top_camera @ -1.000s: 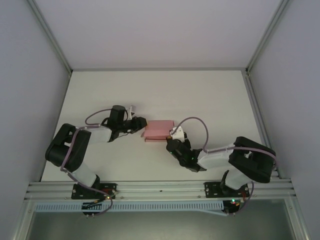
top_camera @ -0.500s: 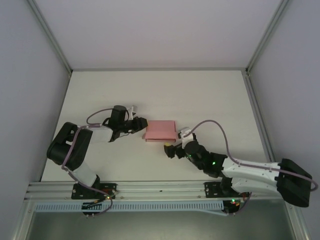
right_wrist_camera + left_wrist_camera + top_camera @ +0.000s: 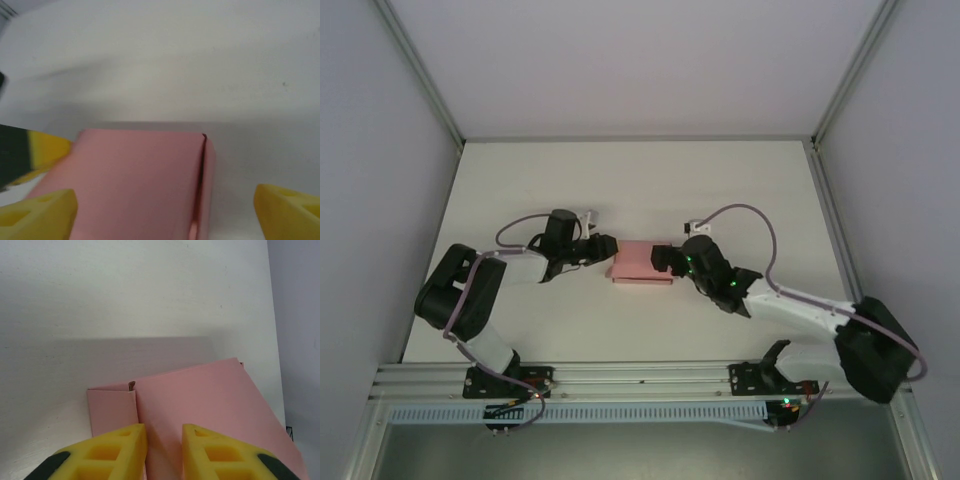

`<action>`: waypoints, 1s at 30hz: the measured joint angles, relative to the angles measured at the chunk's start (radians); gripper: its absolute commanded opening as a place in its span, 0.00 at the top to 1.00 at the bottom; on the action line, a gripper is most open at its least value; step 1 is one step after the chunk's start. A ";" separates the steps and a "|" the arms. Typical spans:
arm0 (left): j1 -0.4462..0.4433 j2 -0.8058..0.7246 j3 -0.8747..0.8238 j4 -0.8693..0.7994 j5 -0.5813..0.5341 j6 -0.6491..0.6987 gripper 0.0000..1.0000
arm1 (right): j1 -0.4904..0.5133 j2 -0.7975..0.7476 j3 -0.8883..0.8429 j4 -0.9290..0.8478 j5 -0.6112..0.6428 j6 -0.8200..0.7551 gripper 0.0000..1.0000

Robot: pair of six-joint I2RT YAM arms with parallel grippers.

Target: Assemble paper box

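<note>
The left end effector has its yellow fingers a narrow gap apart, low over the left end of the flat pink thin-card paper box. I cannot tell whether they pinch any card. The right end effector is spread wide, one finger on either side of the box's right end. The paper box lies near the middle of the white counter, between the two end effectors.

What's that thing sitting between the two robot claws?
The pink paper box. It lies flat between the left gripper and the right gripper, with each gripper right at one end of it, as the top view shows.
</note>
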 measured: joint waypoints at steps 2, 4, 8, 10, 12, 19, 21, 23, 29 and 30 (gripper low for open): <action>-0.003 -0.001 0.003 -0.006 -0.005 0.008 0.70 | -0.025 0.085 0.008 -0.006 -0.035 0.026 0.33; -0.006 -0.004 0.008 -0.017 -0.010 0.019 0.69 | -0.041 0.156 0.010 -0.008 -0.072 0.051 0.45; -0.012 -0.016 0.021 -0.060 -0.035 0.047 0.66 | -0.051 0.207 0.016 0.045 -0.137 0.100 0.56; -0.013 -0.023 0.024 -0.076 -0.045 0.058 0.65 | -0.053 0.212 0.010 0.071 -0.153 0.116 0.56; -0.014 -0.028 0.028 -0.093 -0.053 0.073 0.64 | -0.055 0.212 0.003 0.085 -0.163 0.130 0.56; -0.024 -0.072 0.022 -0.165 -0.097 0.126 0.57 | -0.055 0.209 0.002 0.087 -0.168 0.153 0.55; -0.024 -0.076 0.009 -0.229 -0.138 0.140 0.56 | -0.055 0.206 0.002 0.083 -0.169 0.158 0.55; -0.024 -0.085 0.002 -0.272 -0.163 0.149 0.50 | -0.055 0.204 0.002 0.076 -0.171 0.161 0.56; -0.034 -0.132 -0.012 -0.337 -0.198 0.176 0.48 | -0.055 0.199 -0.002 0.072 -0.187 0.164 0.55; -0.037 -0.130 -0.013 -0.332 -0.189 0.177 0.49 | -0.055 0.199 -0.002 0.072 -0.190 0.164 0.55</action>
